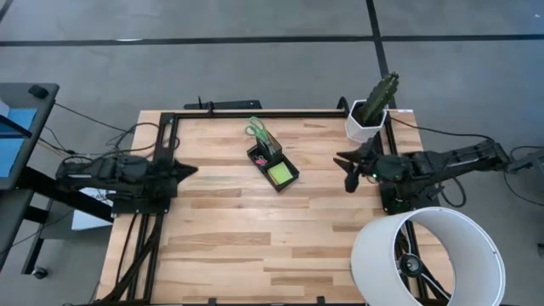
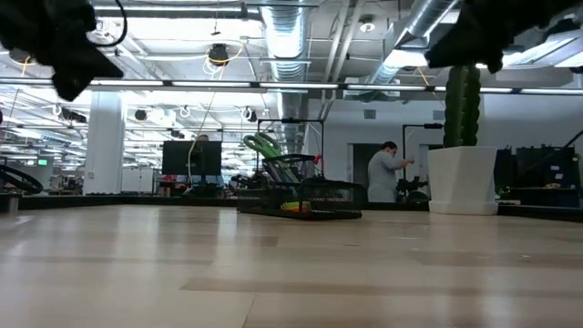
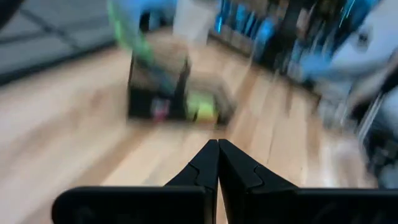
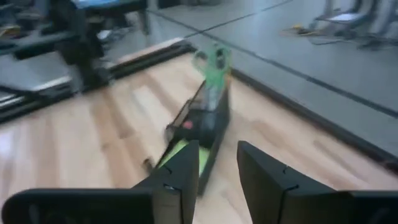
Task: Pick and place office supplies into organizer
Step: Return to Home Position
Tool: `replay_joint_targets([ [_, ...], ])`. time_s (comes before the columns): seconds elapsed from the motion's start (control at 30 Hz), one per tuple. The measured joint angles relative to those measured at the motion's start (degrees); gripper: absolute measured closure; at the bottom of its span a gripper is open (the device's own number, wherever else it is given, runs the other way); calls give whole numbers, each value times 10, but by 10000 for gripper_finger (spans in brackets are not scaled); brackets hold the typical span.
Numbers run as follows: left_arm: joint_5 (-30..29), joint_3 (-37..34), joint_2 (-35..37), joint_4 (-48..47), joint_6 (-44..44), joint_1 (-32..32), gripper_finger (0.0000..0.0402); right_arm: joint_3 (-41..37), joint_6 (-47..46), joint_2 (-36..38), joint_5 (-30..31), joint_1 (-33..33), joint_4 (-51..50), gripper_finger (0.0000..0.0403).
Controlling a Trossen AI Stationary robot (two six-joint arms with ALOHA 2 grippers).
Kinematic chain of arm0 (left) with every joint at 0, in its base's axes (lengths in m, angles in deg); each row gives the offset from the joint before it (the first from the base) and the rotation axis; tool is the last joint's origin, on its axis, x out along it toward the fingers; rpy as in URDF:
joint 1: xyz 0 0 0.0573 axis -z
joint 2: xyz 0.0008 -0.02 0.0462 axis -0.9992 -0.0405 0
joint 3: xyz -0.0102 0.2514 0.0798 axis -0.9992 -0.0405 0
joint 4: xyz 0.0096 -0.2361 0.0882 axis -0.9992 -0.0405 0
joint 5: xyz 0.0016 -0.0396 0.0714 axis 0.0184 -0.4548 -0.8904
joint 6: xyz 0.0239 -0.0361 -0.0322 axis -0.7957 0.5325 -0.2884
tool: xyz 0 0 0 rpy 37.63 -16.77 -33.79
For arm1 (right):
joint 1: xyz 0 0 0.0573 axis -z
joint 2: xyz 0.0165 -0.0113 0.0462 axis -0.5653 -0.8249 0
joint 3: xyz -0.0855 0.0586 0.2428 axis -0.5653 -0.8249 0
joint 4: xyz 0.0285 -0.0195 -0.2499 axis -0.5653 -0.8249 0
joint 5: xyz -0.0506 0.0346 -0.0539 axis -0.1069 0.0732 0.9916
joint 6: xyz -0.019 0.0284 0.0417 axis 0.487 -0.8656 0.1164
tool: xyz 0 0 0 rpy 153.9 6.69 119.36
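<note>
Nearest the front edge of the worktop (image 1: 221, 246), to my right, stands a large white cylinder (image 1: 429, 255), no part of this job. Farther in, both arms sit at their own sides, well apart from the load. My left gripper (image 1: 192, 169) sits by the left edge, fingers (image 3: 202, 171) pressed tip to tip on nothing. My right gripper (image 1: 344, 170) points in from the right, parted and empty, aimed at the organizer (image 1: 272, 161) mid-worktop. Green-handled scissors (image 1: 257, 130) stand in its taller cup, handles up, since the blades need the depth; the lime-green sticky note pad (image 1: 281, 174) lies flat in the low tray. A small pink-red block (image 4: 186, 125) shows inside too; pens I cannot pick out. I see no supply loose on the wood, so I judge the sorting done and only parking the arms left. At the far edge a white pot (image 1: 364, 129) holds a cactus (image 1: 380, 95); beyond, a person (image 2: 383, 173) stands in the room.
</note>
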Motion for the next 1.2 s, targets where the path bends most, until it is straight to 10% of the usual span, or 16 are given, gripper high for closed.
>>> replay_joint_targets([
  [0.7, -1, -227, -26, 494, -91, -1, 401, -301, 75, 377, -23, -121, 190, 305],
  [1.2, -93, -243, -27, 432, -1, -1, 401, -325, 84, 370, -20, -147, 192, 305],
])
